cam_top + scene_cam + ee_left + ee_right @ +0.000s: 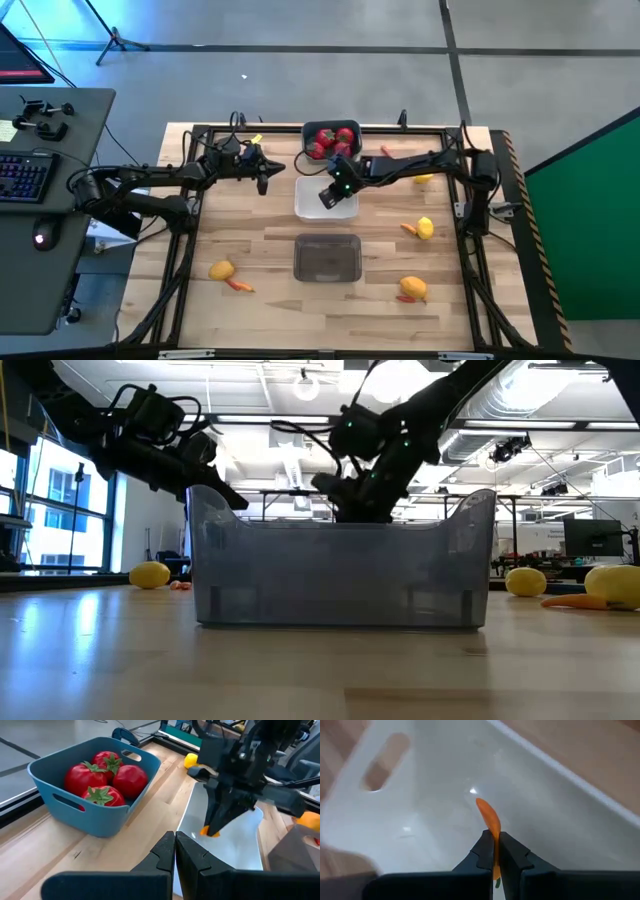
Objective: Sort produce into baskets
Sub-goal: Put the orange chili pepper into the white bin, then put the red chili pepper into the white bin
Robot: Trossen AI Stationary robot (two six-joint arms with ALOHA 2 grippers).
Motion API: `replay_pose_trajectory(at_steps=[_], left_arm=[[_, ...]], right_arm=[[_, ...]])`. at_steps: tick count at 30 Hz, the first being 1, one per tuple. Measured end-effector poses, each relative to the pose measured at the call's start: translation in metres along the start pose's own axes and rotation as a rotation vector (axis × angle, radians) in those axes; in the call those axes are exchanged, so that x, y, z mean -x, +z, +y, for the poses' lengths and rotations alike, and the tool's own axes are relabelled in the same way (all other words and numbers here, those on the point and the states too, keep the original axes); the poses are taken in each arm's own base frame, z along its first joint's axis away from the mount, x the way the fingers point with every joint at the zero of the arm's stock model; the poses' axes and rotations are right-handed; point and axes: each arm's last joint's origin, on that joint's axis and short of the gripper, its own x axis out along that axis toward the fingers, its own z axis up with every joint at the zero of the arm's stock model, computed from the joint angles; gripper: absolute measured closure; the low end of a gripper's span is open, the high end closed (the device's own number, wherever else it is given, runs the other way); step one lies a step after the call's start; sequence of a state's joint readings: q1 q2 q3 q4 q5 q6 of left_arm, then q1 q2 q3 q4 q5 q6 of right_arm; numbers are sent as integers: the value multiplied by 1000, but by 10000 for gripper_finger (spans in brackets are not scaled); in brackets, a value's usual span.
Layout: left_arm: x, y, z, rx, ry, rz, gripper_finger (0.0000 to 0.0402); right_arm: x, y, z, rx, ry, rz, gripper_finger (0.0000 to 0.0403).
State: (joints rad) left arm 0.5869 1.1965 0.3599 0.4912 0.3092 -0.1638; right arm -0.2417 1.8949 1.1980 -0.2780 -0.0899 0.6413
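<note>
Carrot piece: pinched between the right gripper's fingertips, hanging tip-down inside the white basket, not yet touching its floor as far as the right wrist view shows.
Step in hand (judgement): drop-off of the carrot into the white basket.
How to do it well: release with the fingertips inside the white basket's walls; open fully so the thin piece does not cling to one finger; lift straight up afterwards so the rim is not clipped.
Risk: carrot is light and thin and may bounce or stick to a pad; a low release is safer than a high one.
Right arm pose: reaches in from the right of the white basket, wrist pitched down, gripper directly over the white basket, jaws clamped on the carrot.
Left arm pose: stretched in from the left, left gripper just left of the white basket, clear of it, fingers pressed together with nothing between them; waiting.
Blue basket: just behind the white basket, holds the tomatoes.
Grey basket: in front of the white basket, looks bare inside.
Remaining produce: lemons and carrots lie loose on the table, to the right and front-left of the white basket.
Progress (judgement): tomatoes sorted; most lemons and carrots not yet done.
</note>
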Motion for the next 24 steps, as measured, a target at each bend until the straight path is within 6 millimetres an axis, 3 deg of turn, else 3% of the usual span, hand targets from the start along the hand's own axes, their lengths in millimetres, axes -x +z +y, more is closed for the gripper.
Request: replay_pose_trajectory(at_steps=[7, 13, 17, 20, 24], left_arm=[[0, 0, 1, 15, 43, -6, 401], [0, 0, 1, 35, 44, -7, 401], [0, -1, 2, 101, 60, 5, 401], [-1, -1, 4, 170, 123, 69, 401], [-2, 8, 6, 205, 249, 210, 401]], right_arm=[[-3, -1, -2, -51, -27, -8, 386], [0, -2, -2, -56, -16, 16, 290], [19, 4, 3, 2, 45, 8, 238], [46, 9, 2, 49, 26, -35, 245], [87, 15, -6, 101, -29, -88, 319]])
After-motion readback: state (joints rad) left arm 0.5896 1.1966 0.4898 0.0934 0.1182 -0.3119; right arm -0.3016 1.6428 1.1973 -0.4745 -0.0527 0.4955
